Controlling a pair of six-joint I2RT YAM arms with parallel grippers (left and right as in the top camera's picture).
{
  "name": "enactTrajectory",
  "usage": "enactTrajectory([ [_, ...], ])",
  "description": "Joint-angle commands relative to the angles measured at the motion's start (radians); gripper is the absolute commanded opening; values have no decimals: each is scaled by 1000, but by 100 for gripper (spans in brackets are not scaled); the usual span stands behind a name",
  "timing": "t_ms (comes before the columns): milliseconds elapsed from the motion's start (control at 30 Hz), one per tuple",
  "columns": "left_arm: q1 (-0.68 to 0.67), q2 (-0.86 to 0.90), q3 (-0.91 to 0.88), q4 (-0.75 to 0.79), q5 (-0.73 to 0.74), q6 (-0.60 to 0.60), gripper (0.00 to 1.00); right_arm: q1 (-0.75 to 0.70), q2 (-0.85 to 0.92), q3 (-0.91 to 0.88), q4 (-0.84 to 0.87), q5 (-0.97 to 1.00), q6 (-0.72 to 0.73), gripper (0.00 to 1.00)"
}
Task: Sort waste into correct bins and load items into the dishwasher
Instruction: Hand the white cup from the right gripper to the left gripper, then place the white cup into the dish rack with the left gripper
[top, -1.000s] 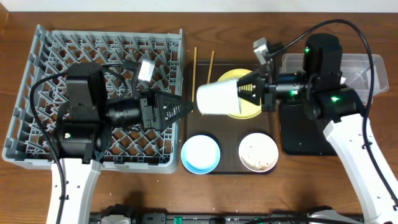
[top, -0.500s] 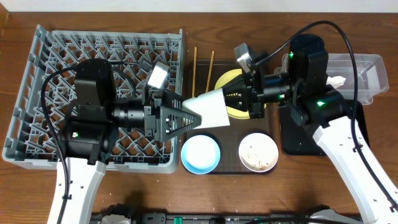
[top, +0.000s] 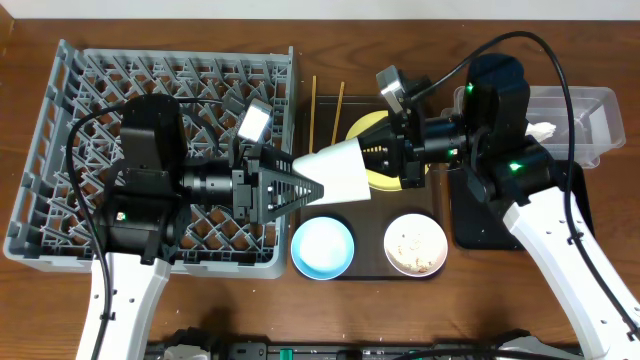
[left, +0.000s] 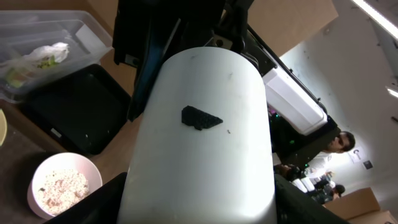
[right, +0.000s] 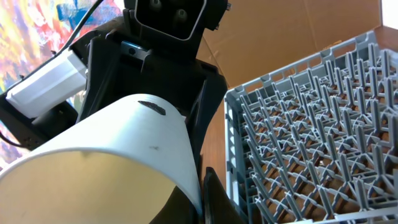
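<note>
Overhead: the white tapered plastic cup has crossed to the left gripper, whose jaws have narrowed around its base. The right gripper pinches the rim.
Left wrist: the cup sits between the jaws; whether they have clamped it is unclear.
Right wrist: the jaws are closed on the rim, likely a handover toward the grey pegged plastic dish rack beyond.

Dark wood bench, cardboard panels around it, white wall, colourful painting, person far back

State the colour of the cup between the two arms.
The cup is white with one small dark mark, clearest in the left wrist view.
</note>
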Motion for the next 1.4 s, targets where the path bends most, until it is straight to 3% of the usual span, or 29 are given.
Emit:
enactTrajectory([
  [0,-6,-6,20,5,-53,3,61,25,-3,10,-1,74,9,23],
  [33,-4,-6,20,5,-64,3,61,25,-3,10,-2,83,9,41],
  [100,2,-7,20,-1,-89,4,61,13,-3,10,-4,105,9,64],
  [167,18,-11,20,-27,-118,10,61,-10,-5,10,-19,139,7,76],
  [233,41,-19,20,-69,-170,23,61,-37,-6,10,-56,175,-17,79],
  [433,140,-75,20,-306,-520,61,61,-107,-11,10,-251,328,-63,81],
  [667,278,-165,20,-507,-863,53,61,-82,-11,10,-524,552,-123,82],
  [833,389,-206,20,-653,-1212,-19,61,-40,-11,10,-637,695,-162,84],
  [1000,461,-195,20,-711,-1274,-55,61,6,-11,10,-658,780,-164,87],
  [1267,549,-139,20,-773,-1513,-117,61,40,-11,10,-656,804,-164,88],
  [1367,590,-118,20,-755,-1523,-132,61,42,-11,10,-657,825,-163,88],
])
